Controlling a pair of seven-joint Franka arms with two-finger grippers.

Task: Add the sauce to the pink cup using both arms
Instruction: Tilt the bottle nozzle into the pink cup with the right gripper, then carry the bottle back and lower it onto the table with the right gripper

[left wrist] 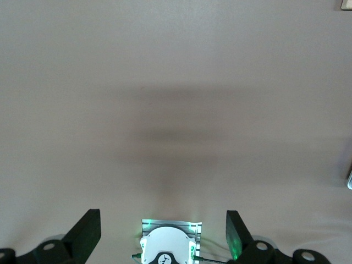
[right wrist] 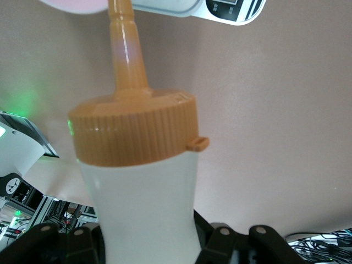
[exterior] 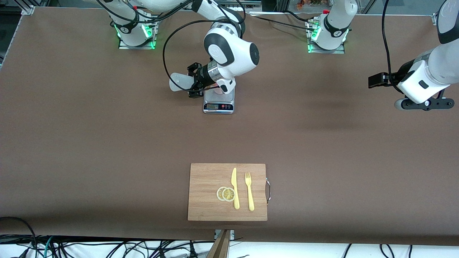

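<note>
Tipping over the cup (exterior: 217, 90), the sauce (exterior: 180, 82) lies almost level in my right gripper (exterior: 195, 85), pinched round its body, its long axis running from the whitish base toward the right arm's end of the table to the orange nozzle (right wrist: 127, 52) aimed at the cup's rim. In the right wrist view the nozzle tip sits just at the edge of the pink rim (right wrist: 77, 5), so I judge the pour hinges on keeping that tip over the mouth while I squeeze. The cup stands on the scale (exterior: 218, 104), mostly hidden by the wrist; I can't tell whether any sauce is in it yet. My left gripper (left wrist: 164, 234) waits with fingers spread wide, holding nothing, up over bare table at the left arm's end, well apart from the scale. Nearer the front camera a board (exterior: 208, 208) carries two lemon slices (exterior: 226, 194), a knife (exterior: 235, 188) and a fork (exterior: 249, 191), untouched.
</note>
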